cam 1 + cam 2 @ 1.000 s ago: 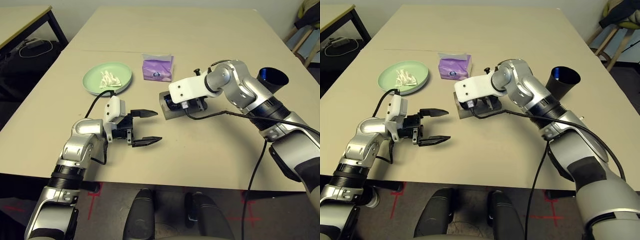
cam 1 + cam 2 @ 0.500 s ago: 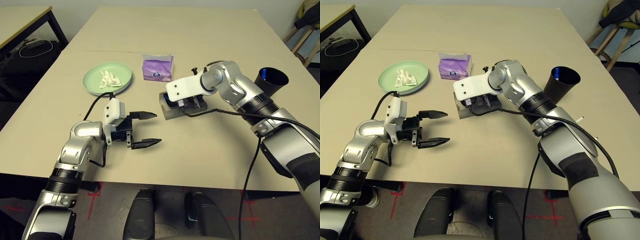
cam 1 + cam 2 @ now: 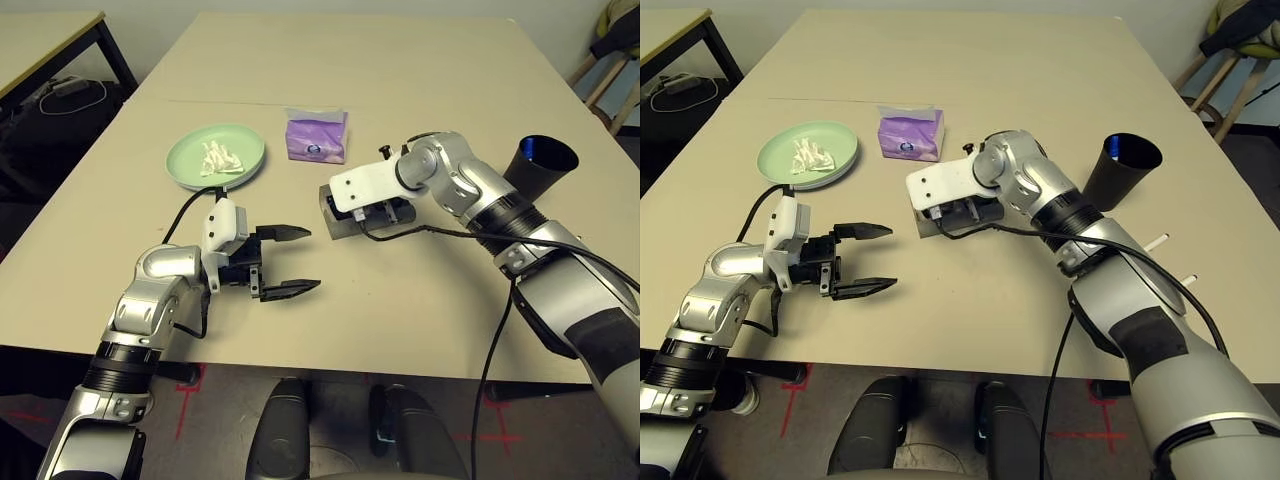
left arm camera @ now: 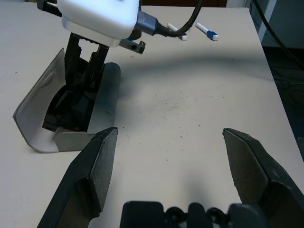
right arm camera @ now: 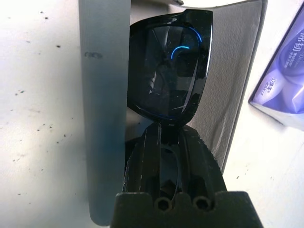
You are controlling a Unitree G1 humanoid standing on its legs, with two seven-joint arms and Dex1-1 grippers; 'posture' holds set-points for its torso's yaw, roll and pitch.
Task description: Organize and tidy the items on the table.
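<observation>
The grey glasses case (image 5: 102, 95) lies open at mid-table (image 3: 330, 222). Black sunglasses (image 5: 168, 71) sit inside it, and my right gripper (image 5: 164, 133) is shut on them, reaching down into the case (image 4: 102, 90). My left gripper (image 3: 308, 259) hovers open and holds nothing, a short way left of the case and nearer the front edge. A pale-green plate (image 3: 190, 165) at the left holds crumpled white tissue (image 3: 218, 158). The black cup (image 3: 543, 165) stands at the right. Two white markers (image 3: 1155, 243) lie near the right edge.
A purple tissue pack (image 3: 316, 137) stands behind the case. A smaller table (image 3: 50, 35) with black legs is at the far left, with cables on the floor beside it. A chair (image 3: 610, 60) stands at the far right. The table's far half is bare.
My right gripper has moved slightly left and down with the sunglasses, deeper into the case. The left gripper has stayed open and nearly still.
</observation>
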